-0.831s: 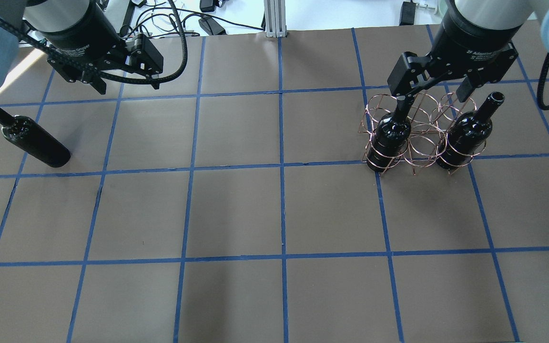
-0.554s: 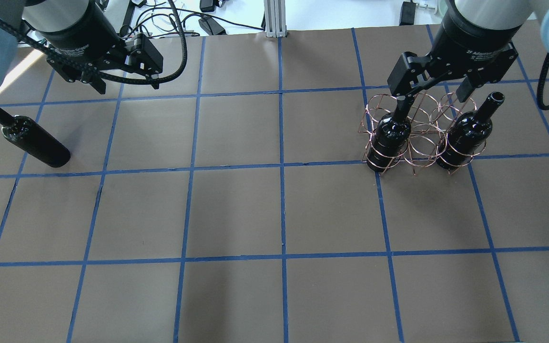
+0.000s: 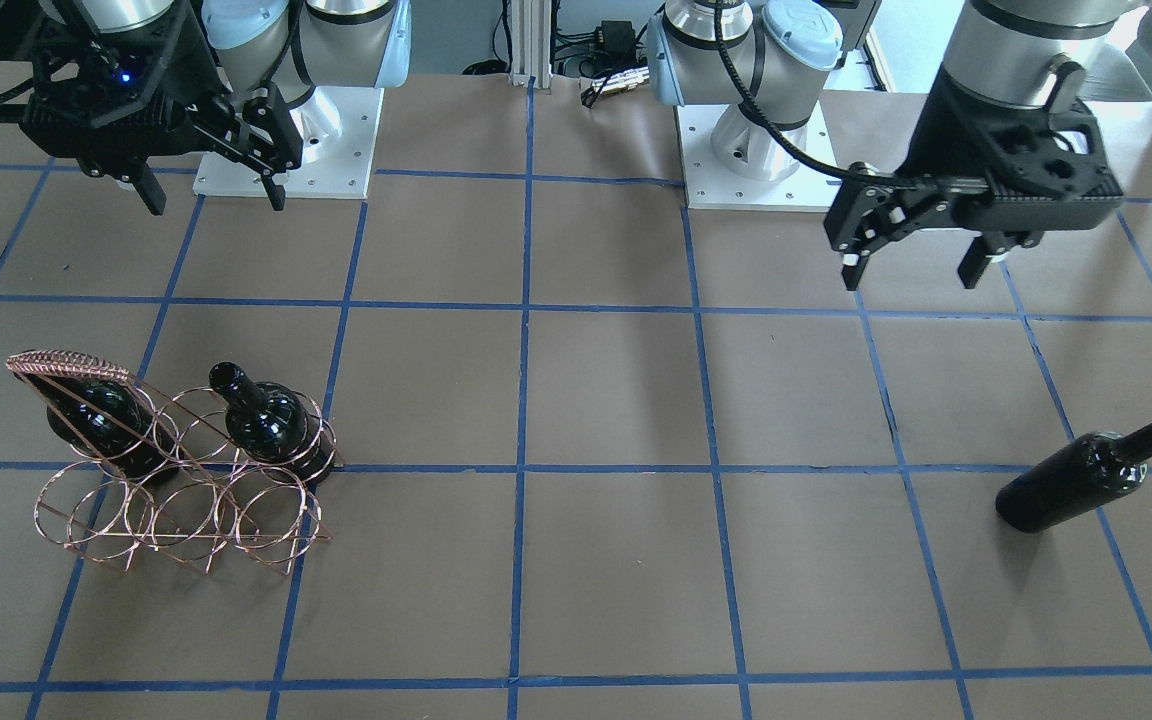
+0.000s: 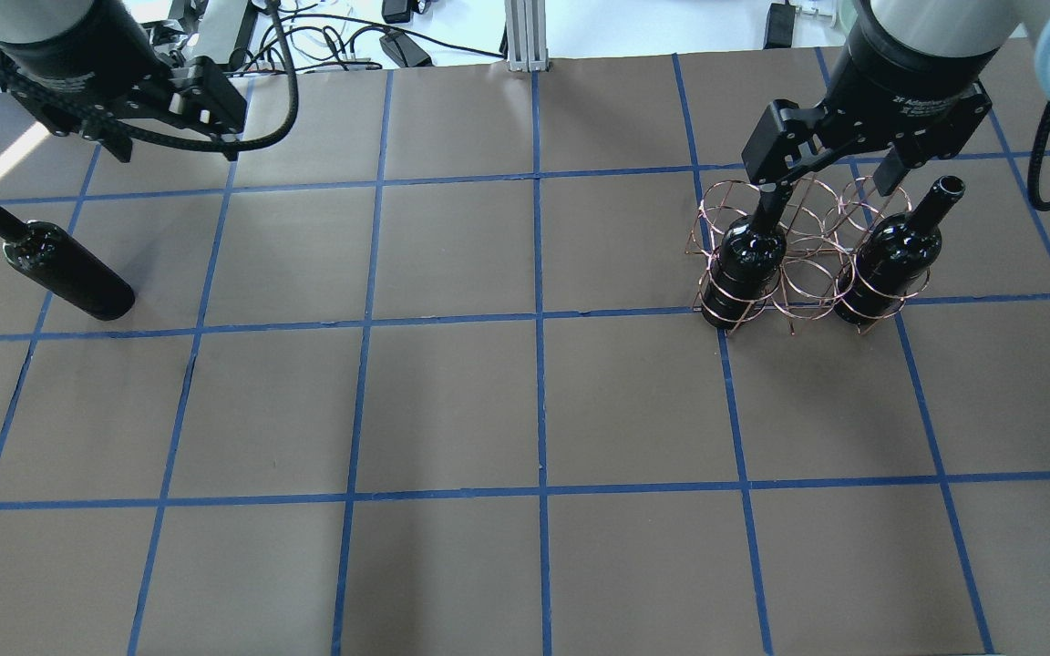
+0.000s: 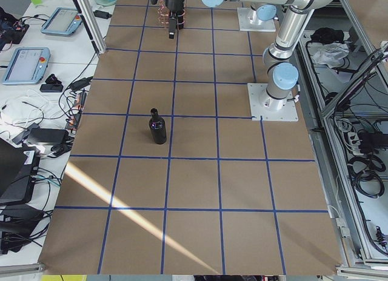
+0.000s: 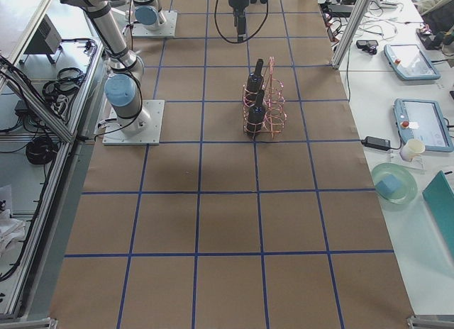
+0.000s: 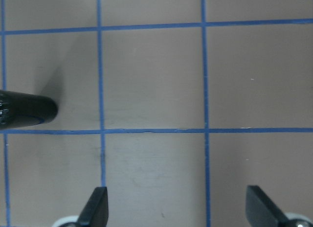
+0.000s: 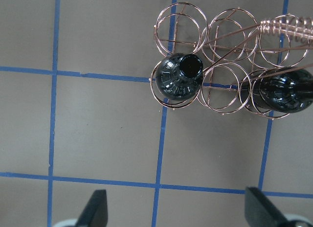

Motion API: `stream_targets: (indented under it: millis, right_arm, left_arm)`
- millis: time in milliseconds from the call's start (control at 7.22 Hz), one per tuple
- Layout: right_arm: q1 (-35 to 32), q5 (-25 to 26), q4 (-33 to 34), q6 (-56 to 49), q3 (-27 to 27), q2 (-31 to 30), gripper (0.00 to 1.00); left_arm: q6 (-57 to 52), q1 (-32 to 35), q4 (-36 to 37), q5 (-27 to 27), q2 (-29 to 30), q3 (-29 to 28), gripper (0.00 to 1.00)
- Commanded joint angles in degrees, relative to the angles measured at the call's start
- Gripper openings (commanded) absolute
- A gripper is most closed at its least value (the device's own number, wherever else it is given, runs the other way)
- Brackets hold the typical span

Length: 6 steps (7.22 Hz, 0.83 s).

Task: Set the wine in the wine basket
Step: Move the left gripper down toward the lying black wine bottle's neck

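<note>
An upright bottle [image 4: 748,260] and a second bottle [image 4: 890,260] stood in the end hoops of the wine basket's [image 4: 806,264] robot-side row, on the right of the tabletop [image 4: 534,410]. The right tool [image 3: 216,200] hung above it, fingers spread. The wine [image 4: 56,264] stood upright well apart, at the left (mouth up). The left tool [image 3: 911,275] hovered near it, spread wide and holding nothing.

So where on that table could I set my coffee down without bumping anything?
The wide middle between the lone standing bottle and the wine basket is bare, and so is the whole strip on the side away from the robot. It is crowded at the basket: two bottles stand in it, with the right arm's fingers hanging over that end.
</note>
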State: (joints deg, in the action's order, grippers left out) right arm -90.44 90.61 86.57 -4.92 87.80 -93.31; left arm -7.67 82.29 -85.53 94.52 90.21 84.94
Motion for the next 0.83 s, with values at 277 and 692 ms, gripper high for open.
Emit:
stream_targets:
  millis: [277, 692]
  right_arm:
    - [0.00, -0.08, 0.00, 0.00, 0.00, 0.06, 1.00]
    - [0.00, 0.01, 0.00, 0.00, -0.09, -0.03, 1.00]
  left_arm:
    - [-19.04, -27.04, -2.98, -1.80, 2.24, -0.12, 1.00]
    - [-29.56, -28.41, 7.42, -4.68, 12.06, -0.29, 0.97]
